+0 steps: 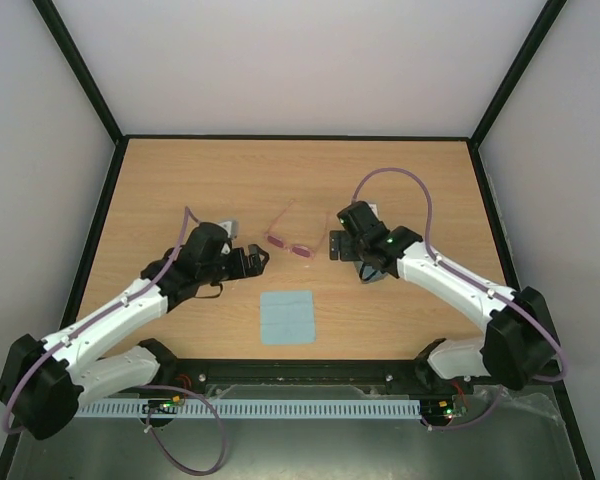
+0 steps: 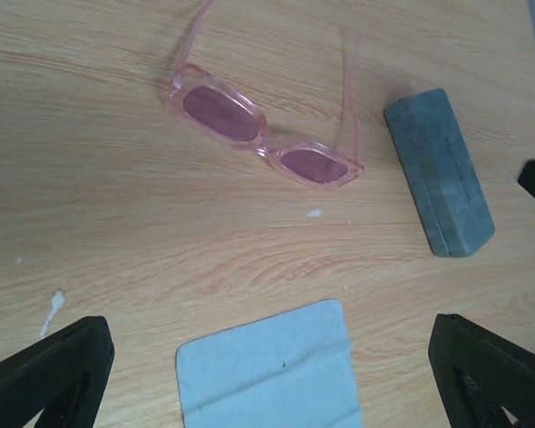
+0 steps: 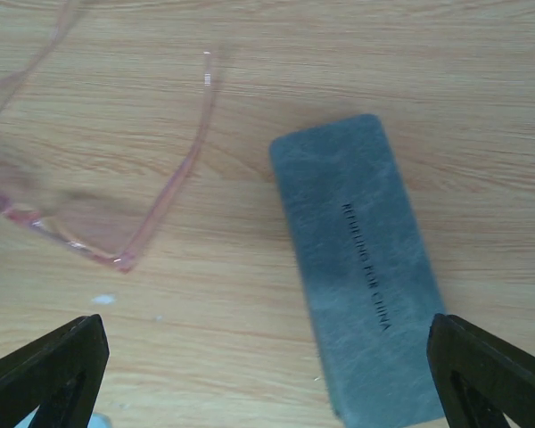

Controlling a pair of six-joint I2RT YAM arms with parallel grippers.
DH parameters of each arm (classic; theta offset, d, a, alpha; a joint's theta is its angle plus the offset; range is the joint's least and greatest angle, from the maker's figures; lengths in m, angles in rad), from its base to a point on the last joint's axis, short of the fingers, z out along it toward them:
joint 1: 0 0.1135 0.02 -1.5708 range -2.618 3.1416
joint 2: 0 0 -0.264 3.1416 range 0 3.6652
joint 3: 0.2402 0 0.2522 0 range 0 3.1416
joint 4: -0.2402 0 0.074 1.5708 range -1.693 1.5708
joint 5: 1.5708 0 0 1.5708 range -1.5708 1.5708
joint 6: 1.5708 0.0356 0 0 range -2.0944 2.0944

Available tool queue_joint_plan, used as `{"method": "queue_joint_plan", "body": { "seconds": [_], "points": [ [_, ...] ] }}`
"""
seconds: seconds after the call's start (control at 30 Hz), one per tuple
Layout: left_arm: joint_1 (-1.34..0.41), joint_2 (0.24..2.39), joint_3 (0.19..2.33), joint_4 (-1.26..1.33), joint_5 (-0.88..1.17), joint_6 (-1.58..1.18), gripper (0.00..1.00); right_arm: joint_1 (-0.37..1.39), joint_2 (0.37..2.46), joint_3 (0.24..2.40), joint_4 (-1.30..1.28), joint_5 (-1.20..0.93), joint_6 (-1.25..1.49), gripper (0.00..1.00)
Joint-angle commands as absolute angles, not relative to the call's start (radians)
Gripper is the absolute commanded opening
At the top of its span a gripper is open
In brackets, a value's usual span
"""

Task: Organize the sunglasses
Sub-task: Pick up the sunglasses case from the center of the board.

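The sunglasses [image 1: 290,243] are seen lying unfolded mid-table, between the left gripper [image 1: 259,261] and right gripper [image 1: 335,246], both spread wide, just left of the case [image 2: 439,171]. Those thin arms could get bent or flicked away if pinched off-centre.

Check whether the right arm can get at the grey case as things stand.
Probably yes: the right gripper hangs open just over the case, nothing lies on it, and the sunglasses sit clear to one side.
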State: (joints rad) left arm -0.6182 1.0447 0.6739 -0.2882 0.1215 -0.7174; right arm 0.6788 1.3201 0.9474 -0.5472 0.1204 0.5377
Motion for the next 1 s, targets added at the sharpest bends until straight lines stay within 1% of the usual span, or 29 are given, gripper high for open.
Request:
{"method": "queue_joint_plan", "body": {
  "seconds": [0.0, 0.07, 0.2, 0.47, 0.63, 0.8, 0.97],
  "points": [
    [-0.637, 0.971, 0.619, -0.221, 0.124, -0.764, 1.0, 0.595, 1.377, 0.943, -0.539, 0.096, 0.415, 0.99],
    [-0.637, 0.96, 0.613, -0.225, 0.132, -0.767, 1.0, 0.538, 1.419, 0.947, -0.534, 0.054, 0.383, 0.99],
    [-0.642, 0.94, 0.608, -0.246, 0.13, -0.768, 1.0, 0.492, 1.478, 0.952, -0.524, 0.041, 0.37, 0.99],
    [-0.649, 0.926, 0.571, -0.233, 0.139, -0.787, 1.0, 0.483, 1.543, 0.916, -0.473, -0.06, 0.37, 0.99],
    [-0.653, 0.949, 0.553, -0.214, 0.148, -0.791, 1.0, 0.483, 1.56, 0.917, -0.503, -0.002, 0.388, 0.93],
    [-0.668, 0.956, 0.546, -0.201, 0.147, -0.798, 0.99, 0.483, 1.564, 0.925, -0.52, 0.055, 0.403, 0.92],
    [-0.681, 0.961, 0.544, -0.2, 0.144, -0.802, 1.0, 0.483, 1.584, 0.929, -0.537, 0.061, 0.397, 0.87]
  ]
}}
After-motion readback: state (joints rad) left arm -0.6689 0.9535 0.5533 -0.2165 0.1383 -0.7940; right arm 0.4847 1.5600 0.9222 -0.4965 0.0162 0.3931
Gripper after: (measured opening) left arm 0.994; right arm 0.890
